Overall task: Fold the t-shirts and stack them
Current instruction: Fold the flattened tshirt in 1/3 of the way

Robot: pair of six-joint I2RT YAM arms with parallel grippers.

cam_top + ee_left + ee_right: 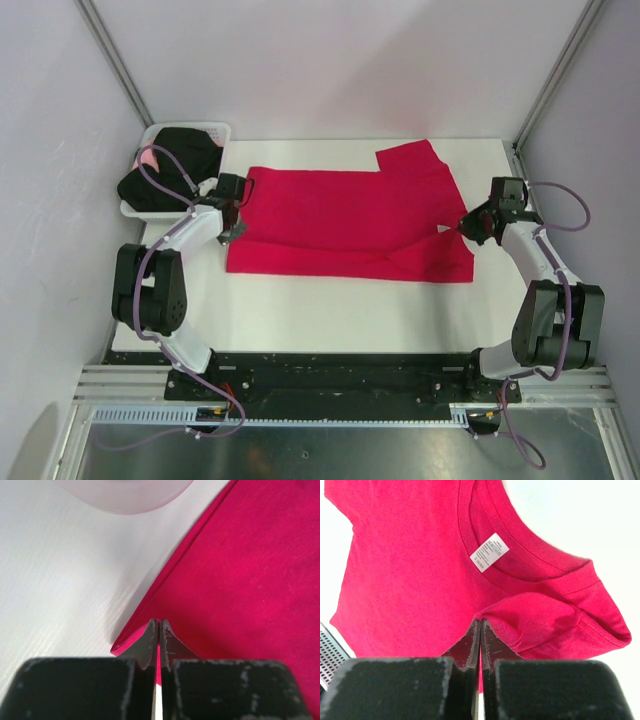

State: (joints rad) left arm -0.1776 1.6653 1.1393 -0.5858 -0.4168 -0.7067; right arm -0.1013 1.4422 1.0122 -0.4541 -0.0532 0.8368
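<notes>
The crimson red t-shirt (340, 215) lies spread across the white table, partly folded, with one sleeve (412, 158) sticking out at the back right. My left gripper (236, 228) is shut on the shirt's left edge; in the left wrist view its jaws (159, 623) pinch a raised fold of red cloth (240, 575). My right gripper (466, 224) is shut on the shirt's right end; in the right wrist view its jaws (480, 622) pinch the red cloth (405, 565) just below the collar and its white neck label (489, 552). Black t-shirts (170, 170) lie heaped in the basket.
The white plastic basket (190, 128) stands at the table's back left corner, close behind my left arm; its blurred wall shows in the left wrist view (125, 495). Bare white table (340, 310) runs in front of the shirt. Grey walls enclose the table.
</notes>
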